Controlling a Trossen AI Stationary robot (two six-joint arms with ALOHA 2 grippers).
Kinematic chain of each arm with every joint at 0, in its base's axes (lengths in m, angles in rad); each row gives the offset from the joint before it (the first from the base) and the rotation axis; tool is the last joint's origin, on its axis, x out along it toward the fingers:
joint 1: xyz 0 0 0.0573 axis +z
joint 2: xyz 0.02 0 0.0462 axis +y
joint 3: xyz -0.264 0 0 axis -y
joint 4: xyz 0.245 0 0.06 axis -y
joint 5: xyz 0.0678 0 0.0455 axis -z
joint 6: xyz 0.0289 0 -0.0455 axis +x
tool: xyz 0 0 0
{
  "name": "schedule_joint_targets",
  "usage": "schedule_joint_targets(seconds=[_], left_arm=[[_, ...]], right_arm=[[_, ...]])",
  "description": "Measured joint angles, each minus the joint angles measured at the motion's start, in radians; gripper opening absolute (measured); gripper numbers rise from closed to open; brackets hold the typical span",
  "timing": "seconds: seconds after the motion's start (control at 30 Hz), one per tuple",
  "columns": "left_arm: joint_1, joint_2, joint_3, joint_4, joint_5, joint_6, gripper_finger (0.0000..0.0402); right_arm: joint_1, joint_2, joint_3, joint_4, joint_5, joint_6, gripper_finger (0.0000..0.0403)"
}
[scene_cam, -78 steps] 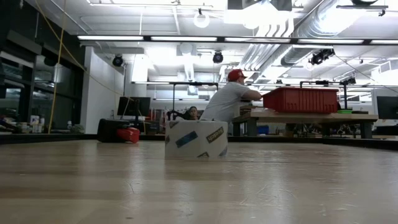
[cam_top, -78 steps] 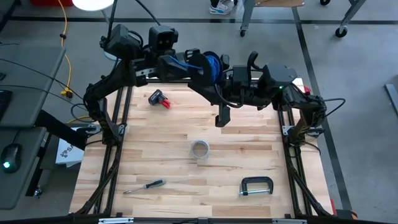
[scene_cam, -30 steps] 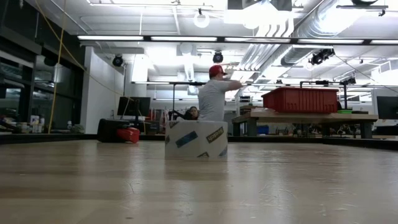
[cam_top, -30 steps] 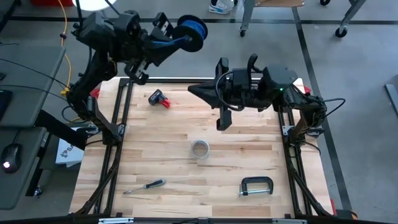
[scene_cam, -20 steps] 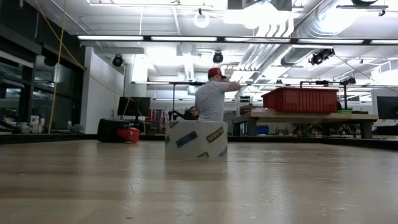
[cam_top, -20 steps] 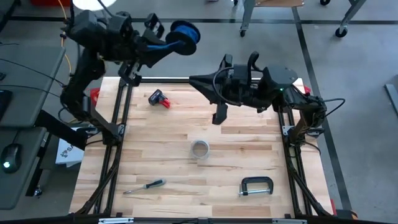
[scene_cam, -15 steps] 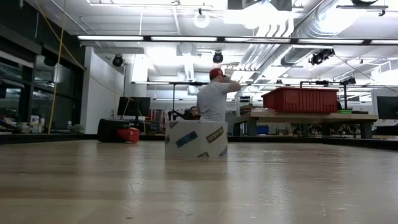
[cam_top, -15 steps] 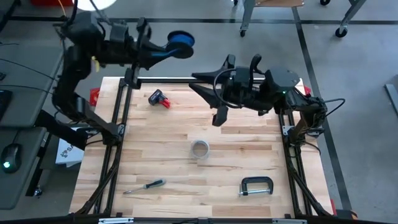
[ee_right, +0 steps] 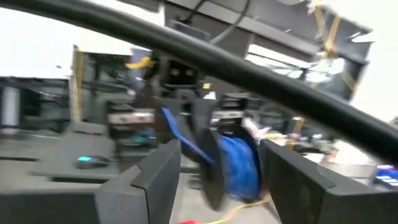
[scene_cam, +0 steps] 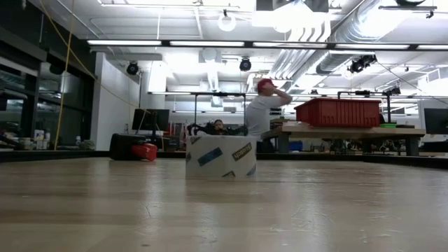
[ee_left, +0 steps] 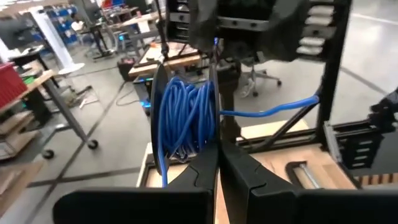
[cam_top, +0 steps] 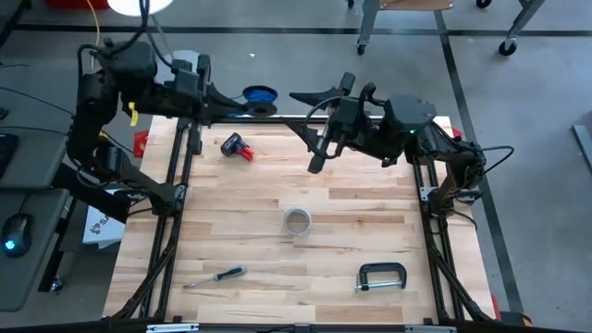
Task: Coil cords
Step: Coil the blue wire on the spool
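High view first: I see my left gripper (cam_top: 242, 104) out past the far edge of the table (cam_top: 277, 231), jaws clamped on the spool of blue cord (cam_top: 260, 95), which sits at the jaw tips as a coil. In the left wrist view the coil (ee_left: 183, 121) stands on edge beyond the two fingers (ee_left: 202, 168), which are shut on the rim of one black spool flange, loops running up and away from the tips; one loose strand trails sideways from the coil toward the frame on the far side. My right gripper (cam_top: 307, 118) hangs over the far part of the table, just beside the coil, jaws spread wide and holding nothing, pointing toward the left gripper.
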Motion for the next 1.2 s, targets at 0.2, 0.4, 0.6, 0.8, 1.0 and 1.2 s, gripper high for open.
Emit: schedule_joint_targets(seconds=[0.2,0.4,0.6,0.8,1.0,1.2], left_arm=[[-0.028,0.022,-0.001,0.038,-0.056,0.04,0.0005],[-0.052,0.044,-0.001,0.035,-0.058,0.048,0.0005],[-0.07,0.047,-0.001,0.038,-0.057,0.05,0.0005],[-0.076,0.046,-0.001,0.038,-0.057,0.05,0.0005],[-0.076,0.046,-0.001,0.053,-0.053,0.048,0.0005],[-0.082,0.044,0.001,0.1,-0.04,0.032,0.0005]], right_arm=[[-0.013,0.0,0.0,-0.039,-0.079,0.1,0.0211],[-0.013,0.0,0.0,-0.049,-0.055,0.093,0.0211],[-0.013,0.0,0.0,-0.13,-0.061,0.137,0.0211],[-0.013,0.0,0.0,-0.138,-0.065,0.147,0.0187],[-0.013,0.006,0.001,-0.135,-0.06,0.17,0.0036],[-0.017,0.016,0.002,-0.135,-0.066,0.205,0.0012]])
